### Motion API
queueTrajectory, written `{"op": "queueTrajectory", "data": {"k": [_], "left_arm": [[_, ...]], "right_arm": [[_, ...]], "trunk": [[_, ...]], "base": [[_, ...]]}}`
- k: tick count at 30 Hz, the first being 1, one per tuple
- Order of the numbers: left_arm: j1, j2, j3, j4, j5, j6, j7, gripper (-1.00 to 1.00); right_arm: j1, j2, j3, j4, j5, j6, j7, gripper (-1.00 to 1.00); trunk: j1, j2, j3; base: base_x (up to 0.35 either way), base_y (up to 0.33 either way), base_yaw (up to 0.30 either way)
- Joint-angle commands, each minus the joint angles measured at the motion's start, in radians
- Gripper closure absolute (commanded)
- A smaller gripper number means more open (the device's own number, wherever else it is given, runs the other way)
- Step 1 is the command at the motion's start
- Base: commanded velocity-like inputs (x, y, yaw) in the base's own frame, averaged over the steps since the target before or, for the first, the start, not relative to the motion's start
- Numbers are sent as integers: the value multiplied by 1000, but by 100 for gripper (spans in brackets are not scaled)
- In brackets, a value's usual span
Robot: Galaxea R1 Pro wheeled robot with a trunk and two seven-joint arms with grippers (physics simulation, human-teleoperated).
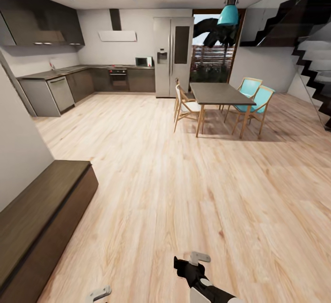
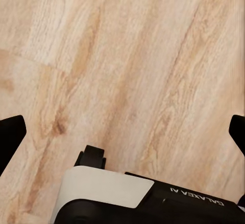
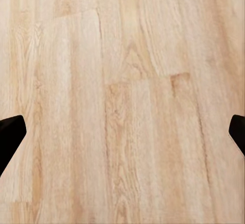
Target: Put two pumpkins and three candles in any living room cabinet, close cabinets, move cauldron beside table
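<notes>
- From the head camera I see the cabinet (image 1: 43, 218), the long low dark-brown unit, lying against the wall off to my left gripper's side, well apart from both grippers; the part I can see has its front flush and its top bare.
- My left gripper (image 1: 99, 294) sits low near the cabinet's near end, over bare floor. In the left wrist camera its fingertips (image 2: 11, 137) stand at the two edges of the frame, so the jaws are spread wide with nothing between them but planks.
- Also ahead of the left jaws, in that wrist camera, is part of the robot's own base (image 2: 148, 201), white and black with lettering on it.
- My right gripper (image 1: 198, 259) hangs over the wooden floor (image 1: 184, 188), well clear of the cabinet. In the right wrist camera its dark fingertips (image 3: 10, 134) are likewise far apart, jaws wide and holding nothing.
- Far ahead of both grippers stands a dining table (image 1: 220, 95) with chairs, two of them turquoise (image 1: 258, 103).
- Beyond that I make out a kitchen with grey units (image 1: 69, 87), a tall fridge (image 1: 172, 57), a teal pendant lamp (image 1: 228, 14) and a dark staircase (image 1: 312, 45) on my right gripper's side.
</notes>
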Motion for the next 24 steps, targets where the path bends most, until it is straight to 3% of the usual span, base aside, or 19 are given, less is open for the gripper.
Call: {"op": "queueTrajectory", "data": {"k": [1, 24], "left_arm": [[-1, 1, -7, -3, 9, 2, 10, -100], [-1, 1, -8, -3, 10, 3, 10, -100]], "right_arm": [[-1, 0, 9, -1, -7, -3, -6, -100], [-1, -1, 7, -2, -7, -1, -10, -100]], "trunk": [[1, -1, -1], [1, -1, -1]], "base": [[268, -143, 0], [270, -138, 0]]}}
